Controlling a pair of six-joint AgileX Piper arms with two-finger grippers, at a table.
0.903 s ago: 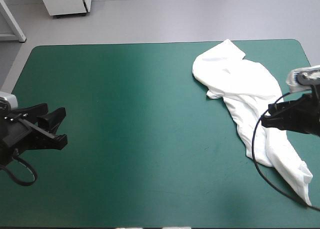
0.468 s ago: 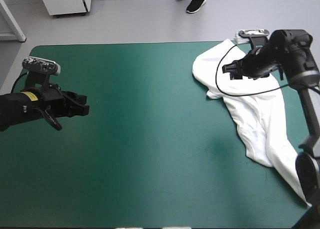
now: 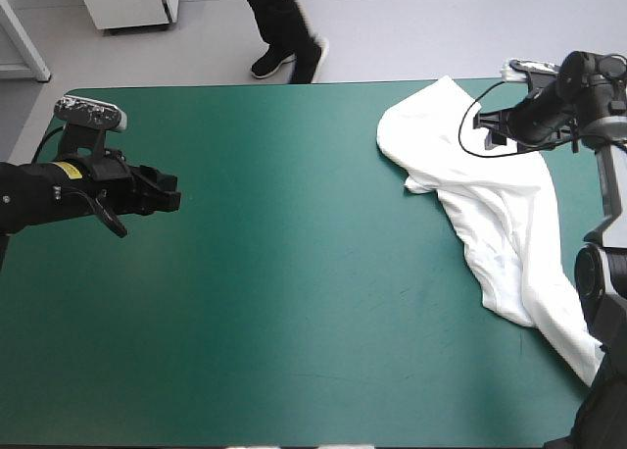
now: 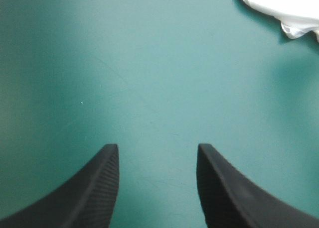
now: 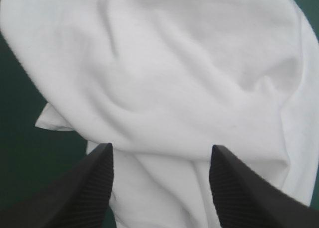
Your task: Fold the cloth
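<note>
Flat teal-green table cover (image 3: pixel 294 302): the crumpled white short-sleeved T-shirt (image 3: pixel 490 174) lies along its right side, from far corner to near edge. Right gripper (image 5: pixel 162 148): black fingers wide apart, holding nothing, above the T-shirt near the cover's far right corner. Left gripper (image 4: pixel 157 148): fingers apart, empty, over the cover's left side

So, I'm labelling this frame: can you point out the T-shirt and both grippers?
T-shirt (image 3: pixel 490 194): high view, middle of its crumpled body.
left gripper (image 4: pixel 157 147): left wrist view, midway between its open fingertips.
right gripper (image 5: pixel 162 146): right wrist view, midway between its open fingertips, over the cloth.
</note>
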